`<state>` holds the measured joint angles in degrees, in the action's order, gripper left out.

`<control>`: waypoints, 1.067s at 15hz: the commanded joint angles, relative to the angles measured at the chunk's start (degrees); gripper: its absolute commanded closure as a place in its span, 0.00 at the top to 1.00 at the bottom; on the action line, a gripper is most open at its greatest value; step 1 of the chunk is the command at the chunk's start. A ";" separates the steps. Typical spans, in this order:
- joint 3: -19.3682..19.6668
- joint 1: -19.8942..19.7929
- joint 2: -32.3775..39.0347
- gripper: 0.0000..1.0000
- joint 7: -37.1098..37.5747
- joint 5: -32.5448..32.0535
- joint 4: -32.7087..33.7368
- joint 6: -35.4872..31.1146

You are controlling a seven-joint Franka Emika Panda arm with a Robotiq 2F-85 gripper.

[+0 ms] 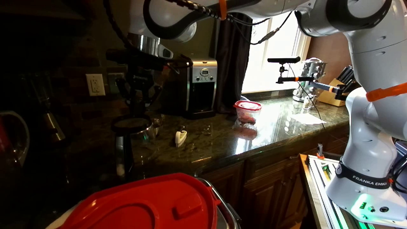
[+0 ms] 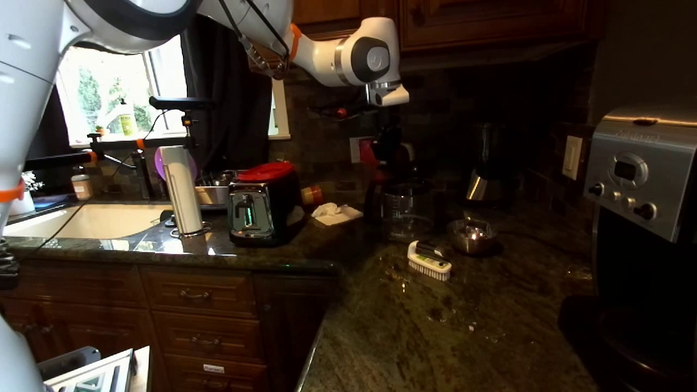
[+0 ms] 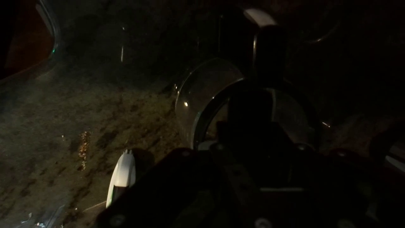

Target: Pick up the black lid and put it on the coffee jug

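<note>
Black lid: not clearly made out in any view, but most likely held in the gripper; which way it is turned cannot be told. The task is judged unfinished: the placing is left, and the pick-up is most likely done.
Squat clear-glass coffee jug (image 1: 142,138) with a dark rim: set upright on the speckled dark stone counter (image 1: 219,144), its main axis vertical, its mouth apparently uncovered. Its long black-and-silver handle (image 1: 122,152) is pointed between 6 and 7 o'clock from the mouth in an exterior view, near 12 o'clock in the wrist view.
Black two-fingered gripper (image 1: 137,107): poised at 12 o'clock, over the jug's mouth. The fingers seem drawn close together, but the gap, and anything gripped there, is lost in shadow and cannot be told.
White-and-black plastic scrub brush (image 1: 180,138): seen at 3 o'clock, apart from the jug.
Boxy black-and-silver coffee maker (image 1: 195,86): seen at 2 o'clock, beyond the brush.
</note>
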<state>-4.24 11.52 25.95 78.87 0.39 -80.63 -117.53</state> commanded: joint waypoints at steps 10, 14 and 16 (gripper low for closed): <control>2.82 9.02 4.91 0.09 6.72 -9.95 3.54 -2.60; 1.79 7.66 5.16 0.09 5.56 -7.45 6.23 -0.04; 1.98 7.96 4.38 0.34 5.80 -8.33 4.61 -1.52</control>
<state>-2.32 19.37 30.18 84.65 -7.97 -76.42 -119.36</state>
